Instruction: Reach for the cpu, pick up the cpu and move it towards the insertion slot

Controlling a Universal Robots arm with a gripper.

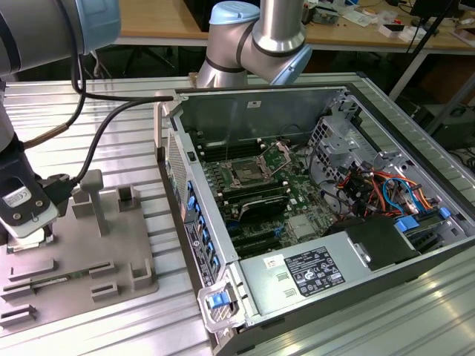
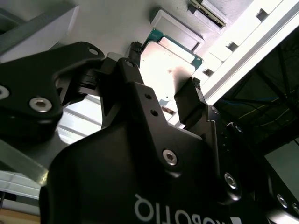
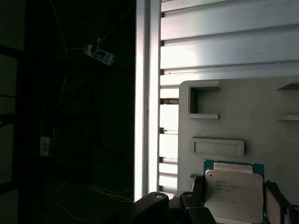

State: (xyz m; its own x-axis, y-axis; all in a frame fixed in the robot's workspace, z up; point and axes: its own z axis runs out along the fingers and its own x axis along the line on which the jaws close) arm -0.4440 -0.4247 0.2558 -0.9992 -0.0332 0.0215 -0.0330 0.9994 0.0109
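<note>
The gripper (image 2: 163,91) is positioned over the cpu (image 2: 170,65), its fingers (image 2: 189,100) spread apart on either side of the chip; contact with the chip edges cannot be confirmed. The cpu (image 3: 233,191) lies flat on the grey tray (image 3: 233,112), at the exterior view's left. The insertion slot (image 1: 245,175) sits well apart, on the motherboard inside the open computer case (image 1: 297,96).

Wooden workbench (image 1: 163,22) behind slatted table (image 1: 111,96)
</note>
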